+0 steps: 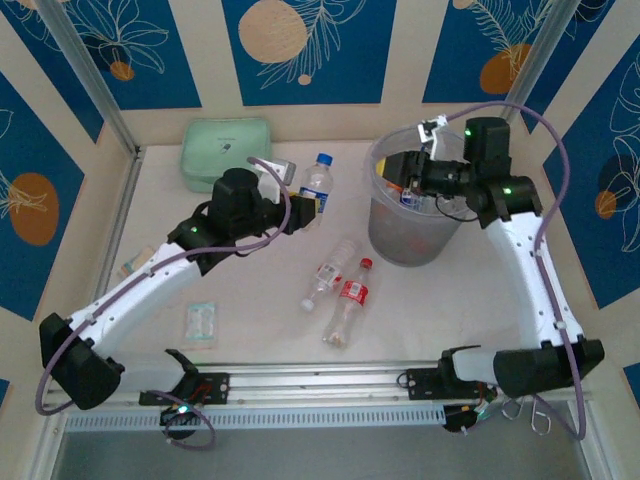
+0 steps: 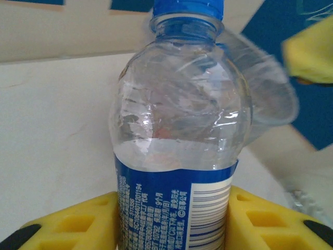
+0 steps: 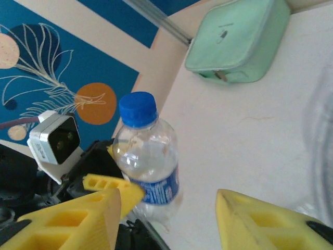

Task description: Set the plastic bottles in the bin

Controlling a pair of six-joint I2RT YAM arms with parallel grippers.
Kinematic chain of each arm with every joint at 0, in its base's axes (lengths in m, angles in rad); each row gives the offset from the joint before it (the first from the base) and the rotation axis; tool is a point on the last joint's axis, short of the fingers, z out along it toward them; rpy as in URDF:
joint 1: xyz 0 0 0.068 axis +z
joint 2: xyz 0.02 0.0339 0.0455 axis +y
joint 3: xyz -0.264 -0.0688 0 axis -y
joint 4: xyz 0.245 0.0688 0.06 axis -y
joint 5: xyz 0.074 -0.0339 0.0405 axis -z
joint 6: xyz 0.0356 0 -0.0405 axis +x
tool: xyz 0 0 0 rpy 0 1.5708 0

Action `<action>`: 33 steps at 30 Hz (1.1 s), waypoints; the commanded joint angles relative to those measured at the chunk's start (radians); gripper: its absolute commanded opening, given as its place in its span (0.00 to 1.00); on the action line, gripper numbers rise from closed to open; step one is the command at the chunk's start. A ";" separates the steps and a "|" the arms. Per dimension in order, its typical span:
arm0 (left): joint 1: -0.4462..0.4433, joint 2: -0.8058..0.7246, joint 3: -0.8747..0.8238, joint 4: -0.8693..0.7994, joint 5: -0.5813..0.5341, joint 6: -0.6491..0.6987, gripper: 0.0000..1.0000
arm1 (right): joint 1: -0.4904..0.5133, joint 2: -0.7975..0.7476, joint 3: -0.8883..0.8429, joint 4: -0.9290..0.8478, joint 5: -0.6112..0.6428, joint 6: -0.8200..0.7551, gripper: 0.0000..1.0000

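A clear bottle (image 1: 316, 184) with a blue cap and blue label stands upright between my left gripper's (image 1: 303, 206) yellow fingers (image 2: 78, 225), which are closing on its label (image 2: 174, 208). The right wrist view shows the same bottle (image 3: 148, 156) with a left finger (image 3: 112, 185) against it. My right gripper (image 1: 405, 175) hangs open over the rim of the round translucent bin (image 1: 415, 235), nothing between its fingers (image 3: 265, 224). Two more clear bottles lie on the table in front of the bin: one with a white label (image 1: 330, 270) and one with a red label and red cap (image 1: 351, 298).
A mint green zip pouch (image 1: 225, 150) lies at the back left, also in the right wrist view (image 3: 237, 41). A small flat packet (image 1: 200, 323) lies near the front left and another (image 1: 135, 262) by the left wall. The bin's blurred rim (image 2: 265, 88) is just right of the blue-capped bottle.
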 commanded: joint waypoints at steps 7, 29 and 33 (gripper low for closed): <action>0.009 0.026 -0.041 0.284 0.193 -0.179 0.42 | 0.099 0.093 0.020 0.164 -0.102 0.081 0.73; 0.029 0.014 -0.072 0.315 0.189 -0.201 0.77 | 0.066 0.130 0.162 0.039 -0.062 0.003 0.29; 0.040 -0.056 -0.125 0.234 0.155 -0.162 0.92 | -0.039 0.095 0.287 -0.123 0.085 -0.097 0.27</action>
